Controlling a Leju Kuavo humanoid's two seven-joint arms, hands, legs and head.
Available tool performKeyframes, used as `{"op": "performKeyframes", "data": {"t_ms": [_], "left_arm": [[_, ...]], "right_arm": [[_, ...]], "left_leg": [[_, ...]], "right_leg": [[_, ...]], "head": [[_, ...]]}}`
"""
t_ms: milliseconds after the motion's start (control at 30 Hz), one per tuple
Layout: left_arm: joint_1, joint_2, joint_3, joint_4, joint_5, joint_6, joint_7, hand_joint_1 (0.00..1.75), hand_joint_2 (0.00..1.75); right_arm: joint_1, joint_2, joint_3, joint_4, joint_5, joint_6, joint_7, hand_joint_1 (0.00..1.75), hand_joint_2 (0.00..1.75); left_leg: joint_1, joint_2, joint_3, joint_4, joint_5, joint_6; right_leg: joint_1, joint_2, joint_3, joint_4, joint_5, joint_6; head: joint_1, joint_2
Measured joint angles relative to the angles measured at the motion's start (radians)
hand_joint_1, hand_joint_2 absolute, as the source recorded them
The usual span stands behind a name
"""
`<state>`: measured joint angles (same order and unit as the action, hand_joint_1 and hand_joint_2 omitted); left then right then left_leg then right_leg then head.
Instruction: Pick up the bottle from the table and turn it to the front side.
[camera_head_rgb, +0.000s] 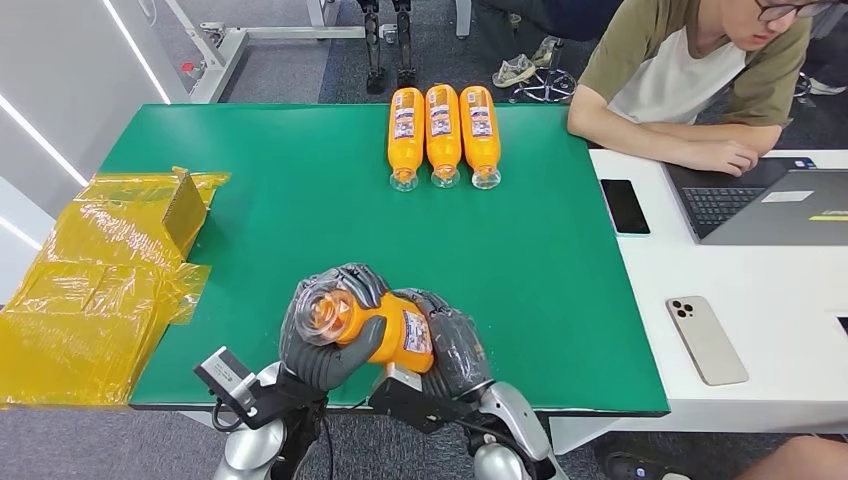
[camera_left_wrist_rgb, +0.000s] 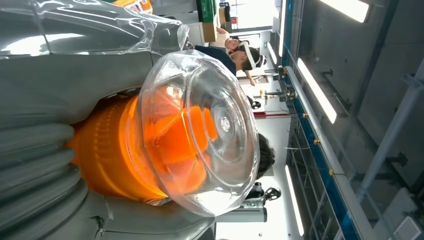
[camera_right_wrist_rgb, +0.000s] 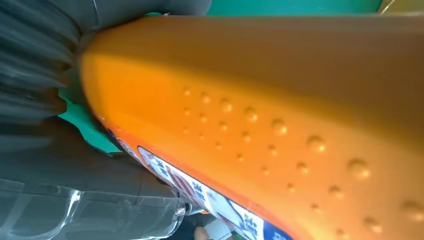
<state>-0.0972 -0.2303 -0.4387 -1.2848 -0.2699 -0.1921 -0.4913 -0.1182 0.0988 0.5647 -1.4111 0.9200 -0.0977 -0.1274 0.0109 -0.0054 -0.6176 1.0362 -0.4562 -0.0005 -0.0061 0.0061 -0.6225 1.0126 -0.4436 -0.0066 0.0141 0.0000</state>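
Head view. Item: orange bottle (camera_head_rgb: 385, 325), lifted off the green table (camera_head_rgb: 300, 200), lying roughly level between both hands near the table's near edge. Left hand (camera_head_rgb: 325, 335) wraps the clear-capped end; right hand (camera_head_rgb: 450, 350) clasps the body, label (camera_head_rgb: 416, 333) just beside its fingers. Beyond the hands, well apart: three orange bottles (camera_head_rgb: 443, 135) in a row, labels up. To the left hand's outer side: yellow film packaging (camera_head_rgb: 100, 280). To the right hand's outer side: a person at a laptop (camera_head_rgb: 770, 205), two phones on the white table.

Left wrist view. Clear cap (camera_left_wrist_rgb: 200, 130) and ribbed orange neck (camera_left_wrist_rgb: 105, 150) sit against the hand's grey cover; the hold at this end looks firm.

Right wrist view. Dimpled orange bottle wall (camera_right_wrist_rgb: 280, 115) close against dark fingers (camera_right_wrist_rgb: 30, 65); label edge (camera_right_wrist_rgb: 200, 197) runs along one side of the bottle.

Handling note, as judgement: the turn is under way. Rotate the bottle end over end to upright, the left hand steadying while the right lets go; the dimpled wall may slip. Keep it above the table until the label faces front like the row's.
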Motion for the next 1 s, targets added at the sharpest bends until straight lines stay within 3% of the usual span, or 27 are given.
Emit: {"op": "performKeyframes", "data": {"t_ms": [167,300,367,467,567,667,767,900,1000], "left_arm": [[0.000,0.000,0.000,0.000,0.000,0.001,0.000,1.75,1.75],[0.000,0.000,0.000,0.000,-0.001,0.001,0.000,1.75,1.75],[0.000,0.000,0.000,0.000,-0.003,0.003,0.000,1.75,1.75],[-0.001,0.000,0.006,0.000,-0.006,0.017,-0.002,1.75,1.75],[-0.001,0.000,0.024,-0.002,-0.007,0.063,-0.006,1.75,1.75],[0.000,0.000,0.047,-0.006,-0.048,0.162,-0.001,1.75,1.75],[0.000,0.001,0.070,-0.010,-0.190,0.362,0.048,1.75,1.75],[-0.002,0.019,0.116,-0.022,-0.559,0.636,0.175,1.75,1.75],[-0.018,0.064,0.156,-0.023,-0.913,0.707,0.323,1.75,1.75]], "right_arm": [[0.002,0.000,0.002,0.002,0.000,-0.001,0.000,0.45,1.75],[0.002,0.000,0.003,0.004,0.001,-0.001,-0.001,0.00,1.75],[0.003,0.000,0.003,0.006,-0.004,-0.014,-0.009,0.00,1.75],[0.013,0.009,0.002,-0.005,-0.070,-0.085,-0.083,0.00,1.75],[0.032,0.023,0.002,-0.048,-0.206,-0.204,-0.219,0.00,1.75],[0.057,0.030,-0.001,-0.111,-0.318,-0.316,-0.332,0.00,1.75],[0.084,0.033,-0.003,-0.171,-0.382,-0.407,-0.412,0.00,1.75],[0.115,0.033,-0.005,-0.223,-0.426,-0.495,-0.477,0.00,1.75],[0.123,0.031,-0.004,-0.242,-0.459,-0.522,-0.492,0.00,1.75]], "left_leg": [[0.000,0.000,0.000,0.000,0.000,0.000],[0.000,0.000,0.000,0.000,0.000,0.000],[0.000,0.000,0.000,0.000,0.000,0.000],[0.000,0.000,0.000,0.000,0.000,0.000],[0.000,0.000,0.000,0.000,0.000,0.000],[0.000,0.000,0.000,0.000,0.000,0.000],[0.000,0.000,0.000,0.000,0.000,0.000],[0.000,0.000,0.000,0.000,0.000,0.000],[0.000,0.000,0.000,0.000,0.000,0.000]], "right_leg": [[0.000,0.000,0.000,0.000,0.000,0.000],[0.000,0.000,0.000,0.000,0.000,0.000],[0.000,0.000,0.000,0.000,0.000,0.000],[0.000,0.000,0.000,0.000,0.000,0.000],[0.000,0.000,0.000,0.000,0.000,0.000],[0.000,0.000,0.000,0.000,-0.001,0.000],[0.000,0.000,0.000,0.000,-0.001,0.000],[0.000,0.000,0.000,0.000,-0.001,0.000],[0.000,0.000,0.000,0.000,-0.001,0.000]], "head": [[0.000,0.000],[0.000,0.000],[0.000,0.000],[0.000,0.000],[0.000,0.000],[0.000,0.000],[0.000,0.000],[0.000,0.000],[0.000,0.000]]}}
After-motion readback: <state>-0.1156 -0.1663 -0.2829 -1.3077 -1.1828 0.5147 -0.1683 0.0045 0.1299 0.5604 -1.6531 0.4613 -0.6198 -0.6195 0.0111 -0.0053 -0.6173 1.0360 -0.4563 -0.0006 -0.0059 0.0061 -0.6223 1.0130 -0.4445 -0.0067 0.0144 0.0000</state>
